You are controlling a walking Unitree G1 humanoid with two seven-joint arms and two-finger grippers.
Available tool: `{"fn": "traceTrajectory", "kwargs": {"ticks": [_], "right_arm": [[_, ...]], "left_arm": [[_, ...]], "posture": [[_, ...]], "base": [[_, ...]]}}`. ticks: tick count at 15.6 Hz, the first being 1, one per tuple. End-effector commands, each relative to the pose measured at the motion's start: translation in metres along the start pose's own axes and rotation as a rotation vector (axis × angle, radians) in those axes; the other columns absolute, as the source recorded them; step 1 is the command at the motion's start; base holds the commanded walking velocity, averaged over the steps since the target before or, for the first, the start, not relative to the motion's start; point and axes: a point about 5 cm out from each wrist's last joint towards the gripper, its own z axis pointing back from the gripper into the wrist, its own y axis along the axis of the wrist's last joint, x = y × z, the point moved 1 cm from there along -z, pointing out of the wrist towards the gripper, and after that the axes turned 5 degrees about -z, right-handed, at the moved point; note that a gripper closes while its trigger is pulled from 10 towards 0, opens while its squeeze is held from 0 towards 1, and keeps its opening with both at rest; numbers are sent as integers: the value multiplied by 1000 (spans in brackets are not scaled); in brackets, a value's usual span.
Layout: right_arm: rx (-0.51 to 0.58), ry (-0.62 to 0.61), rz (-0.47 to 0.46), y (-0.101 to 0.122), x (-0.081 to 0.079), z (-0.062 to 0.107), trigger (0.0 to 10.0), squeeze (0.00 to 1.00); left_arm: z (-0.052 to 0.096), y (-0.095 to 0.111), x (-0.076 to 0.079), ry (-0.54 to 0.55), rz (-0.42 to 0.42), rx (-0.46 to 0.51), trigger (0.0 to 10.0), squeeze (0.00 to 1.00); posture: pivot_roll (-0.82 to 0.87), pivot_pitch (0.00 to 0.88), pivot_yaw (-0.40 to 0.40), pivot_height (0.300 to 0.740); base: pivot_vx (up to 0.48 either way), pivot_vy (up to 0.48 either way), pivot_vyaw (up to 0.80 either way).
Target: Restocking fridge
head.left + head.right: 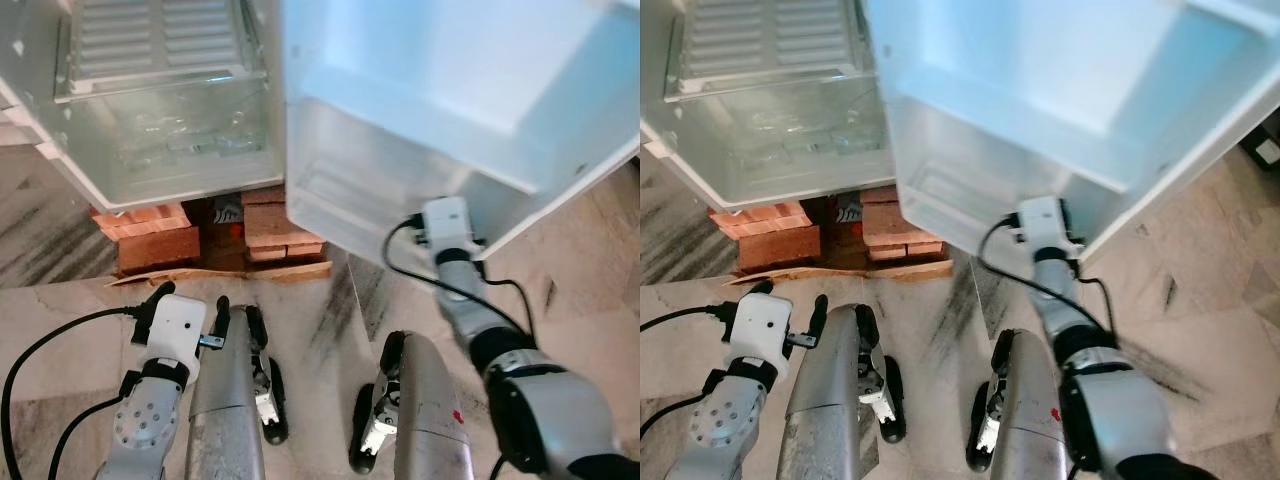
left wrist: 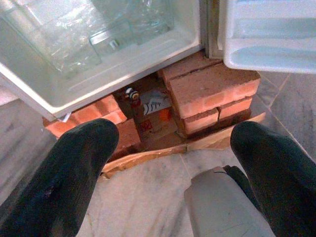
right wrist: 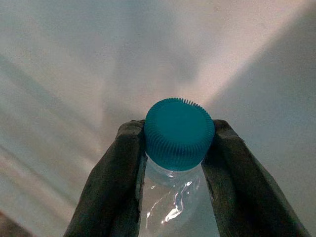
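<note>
Red bricks [image 1: 150, 232] stand stacked on the far side of the grey-veined marble floor [image 1: 60, 300], a thin wooden board [image 1: 225, 272] beneath them.

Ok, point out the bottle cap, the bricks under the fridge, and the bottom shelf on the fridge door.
bottle cap [image 3: 178, 133], right wrist view, the teal top face.
bricks [image 2: 212, 90], left wrist view, top of the stack beside the door.
door shelf [image 1: 345, 195], left eye view, its clear front wall.
</note>
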Motion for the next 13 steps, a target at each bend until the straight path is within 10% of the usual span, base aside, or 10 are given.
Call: {"fn": "traceTrajectory", "kwargs": {"ticks": [1,2,3,13], "right_arm": [[-89,-130,28,-21,36,2,10000,0],[-92,-157,6,-20,44,0,10000,0],[-86,-192,3,-17,53,-2,10000,1000],[263,-220,81,65,51,-26,10000,1000]], "left_arm": [[1,-7,5,-20,3,-35,10000,0],[-1,-7,5,-20,2,-34,10000,0],[-3,-7,6,-20,2,-32,10000,0],[-15,-8,6,-13,-11,-27,10000,0]], "posture": [[244,307,-66,567],[241,298,-67,567],[237,291,-66,567],[229,240,-51,567]], "base": [[0,0,0],[0,0,0],[0,0,0],[0,0,0]]}}
